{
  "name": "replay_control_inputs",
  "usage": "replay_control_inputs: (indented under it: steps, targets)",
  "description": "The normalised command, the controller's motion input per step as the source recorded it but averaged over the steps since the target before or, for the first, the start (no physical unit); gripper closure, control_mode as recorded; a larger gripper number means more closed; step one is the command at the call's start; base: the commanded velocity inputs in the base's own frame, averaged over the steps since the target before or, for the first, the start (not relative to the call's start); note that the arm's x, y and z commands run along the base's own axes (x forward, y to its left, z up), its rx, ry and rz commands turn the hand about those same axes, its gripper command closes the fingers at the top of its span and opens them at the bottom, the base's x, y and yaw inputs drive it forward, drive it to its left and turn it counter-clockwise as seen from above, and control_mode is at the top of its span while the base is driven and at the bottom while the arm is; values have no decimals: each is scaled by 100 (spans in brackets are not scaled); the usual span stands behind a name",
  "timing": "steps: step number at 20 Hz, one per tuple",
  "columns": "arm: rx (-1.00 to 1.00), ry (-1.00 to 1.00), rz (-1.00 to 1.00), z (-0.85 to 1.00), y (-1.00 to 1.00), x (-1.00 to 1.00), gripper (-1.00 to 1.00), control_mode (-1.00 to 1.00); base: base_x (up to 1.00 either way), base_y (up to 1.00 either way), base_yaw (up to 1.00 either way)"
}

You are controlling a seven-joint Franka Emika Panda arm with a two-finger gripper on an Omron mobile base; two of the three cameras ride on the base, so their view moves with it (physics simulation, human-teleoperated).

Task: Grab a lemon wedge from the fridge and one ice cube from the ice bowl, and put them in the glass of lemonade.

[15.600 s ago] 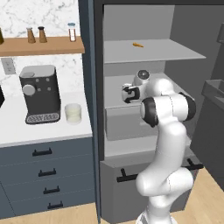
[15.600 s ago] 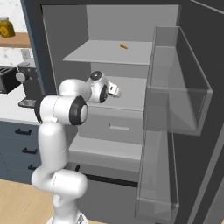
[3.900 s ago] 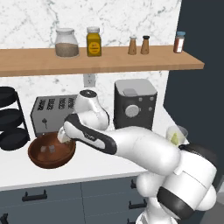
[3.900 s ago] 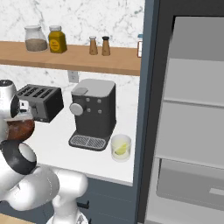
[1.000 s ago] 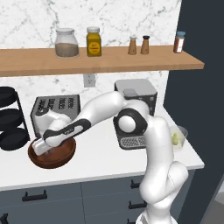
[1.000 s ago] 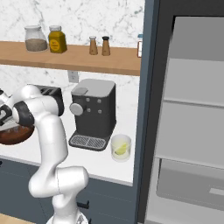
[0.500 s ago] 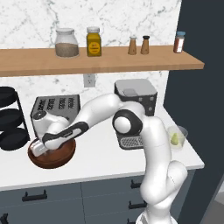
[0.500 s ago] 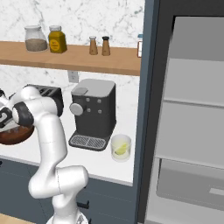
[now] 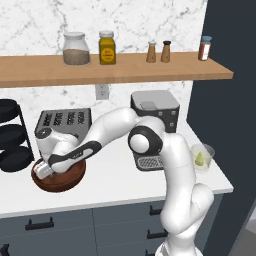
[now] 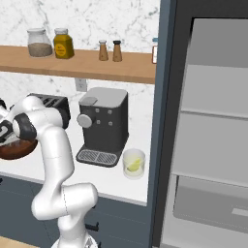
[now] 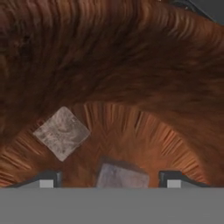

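One ice cube (image 11: 121,176) (perhaps) half-hidden.

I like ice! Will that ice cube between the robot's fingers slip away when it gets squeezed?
Maybe. The ice cube looks small, hard and flat-sided, so the gripper has faces to press on. It sits on the sloped floor of the ice bowl, so it could skid if nudged. It probably weighs very little.

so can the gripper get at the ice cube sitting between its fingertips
Probably yes. In the hand view the gripper is down inside the ice bowl, with one ice cube lying between its fingertips and nothing blocking them. A second ice cube lies apart, off to one side.
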Motion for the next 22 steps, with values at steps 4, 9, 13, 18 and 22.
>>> replay_control_inputs:
  steps: [4, 9, 13, 18, 22]
  targets:
    - [0, 0, 0, -8, -5, 0, 100, -100, 0, 0, 0]
    - [0, 0, 0, 0, -16, -7, 100, -100, 0, 0, 0]
    - [0, -13, -7, 62, -1, -3, 100, -100, 0, 0, 0]
    - [0, -39, -15, 100, -13, -33, 100, -100, 0, 0, 0]
    - [3, -30, -21, 100, -91, -65, 100, -100, 0, 0, 0]
